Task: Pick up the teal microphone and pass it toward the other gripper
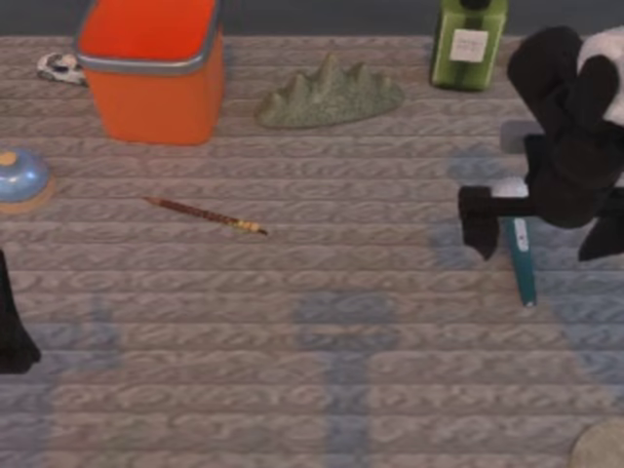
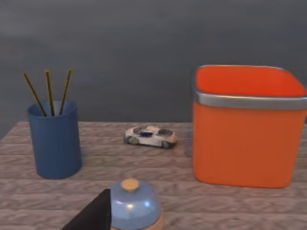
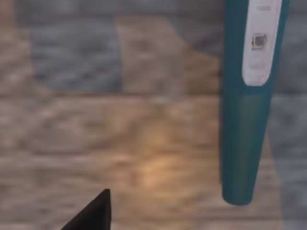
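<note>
The teal microphone (image 1: 523, 265) lies flat on the table at the right, its round white head (image 1: 509, 187) toward the far side and its slim handle pointing to the near side. My right gripper (image 1: 539, 244) hangs open over it, with one finger on each side of the handle, and holds nothing. The right wrist view shows the teal handle (image 3: 242, 143) with its white switch patch (image 3: 261, 43), and one black fingertip (image 3: 98, 211) apart from it. The other gripper, my left one (image 1: 14, 343), is parked at the table's left edge, open and empty.
An orange bin (image 1: 156, 68), a toy car (image 1: 61, 67), a grey-green rock (image 1: 330, 95) and a green bottle (image 1: 469, 41) line the far side. A blue bell (image 1: 18, 177) sits at the left, a brown-red pencil (image 1: 205, 215) at mid-left. A blue pencil cup (image 2: 53, 139) stands beyond the bell.
</note>
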You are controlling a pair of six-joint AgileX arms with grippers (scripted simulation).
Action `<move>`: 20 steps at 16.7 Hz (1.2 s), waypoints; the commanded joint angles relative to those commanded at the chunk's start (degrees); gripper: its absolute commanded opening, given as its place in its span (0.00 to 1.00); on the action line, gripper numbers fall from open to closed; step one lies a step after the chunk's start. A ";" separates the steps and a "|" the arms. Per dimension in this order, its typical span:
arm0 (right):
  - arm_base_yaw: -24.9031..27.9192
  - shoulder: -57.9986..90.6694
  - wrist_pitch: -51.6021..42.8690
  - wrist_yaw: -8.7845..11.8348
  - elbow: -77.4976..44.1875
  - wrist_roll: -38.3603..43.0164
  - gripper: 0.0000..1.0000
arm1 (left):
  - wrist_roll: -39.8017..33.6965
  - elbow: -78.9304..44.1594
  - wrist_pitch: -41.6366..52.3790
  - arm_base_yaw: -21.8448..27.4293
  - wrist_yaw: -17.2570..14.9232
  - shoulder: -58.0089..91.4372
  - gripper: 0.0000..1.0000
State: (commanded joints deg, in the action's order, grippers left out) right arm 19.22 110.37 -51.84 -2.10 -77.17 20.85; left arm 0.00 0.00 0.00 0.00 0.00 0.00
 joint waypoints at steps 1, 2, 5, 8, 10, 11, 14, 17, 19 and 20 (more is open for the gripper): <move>-0.02 1.29 2.42 -0.01 1.00 -0.02 1.00 | 0.00 0.00 0.00 0.00 0.00 0.00 1.00; -0.06 2.71 5.16 -0.01 2.13 -0.03 1.00 | 0.00 0.00 0.00 0.00 0.00 0.00 1.00; -0.18 6.77 12.80 -0.03 5.44 -0.08 1.00 | 0.00 0.00 0.00 0.00 0.00 0.00 1.00; -0.23 8.64 15.71 -0.05 6.89 -0.10 1.00 | 0.00 0.00 0.00 0.00 0.00 0.00 1.00; -0.23 8.64 15.71 -0.05 6.89 -0.10 1.00 | 0.00 0.00 0.00 0.00 0.00 0.00 1.00; -0.23 8.64 15.71 -0.05 6.89 -0.10 1.00 | 0.00 0.00 0.00 0.00 0.00 0.00 1.00; -0.23 8.64 15.71 -0.05 6.89 -0.10 0.77 | 0.00 0.00 0.00 0.00 0.00 0.00 1.00; -0.23 8.64 15.71 -0.05 6.89 -0.10 0.55 | 0.00 0.00 0.00 0.00 0.00 0.00 1.00; -0.23 8.64 15.71 -0.05 6.89 -0.10 0.40 | 0.00 0.00 0.00 0.00 0.00 0.00 1.00; -0.23 8.64 15.71 -0.05 6.89 -0.10 0.32 | 0.00 0.00 0.00 0.00 0.00 0.00 1.00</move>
State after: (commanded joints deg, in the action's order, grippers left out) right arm 18.99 119.01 -36.13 -2.14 -70.28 20.75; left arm 0.00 0.00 0.00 0.00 0.00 0.00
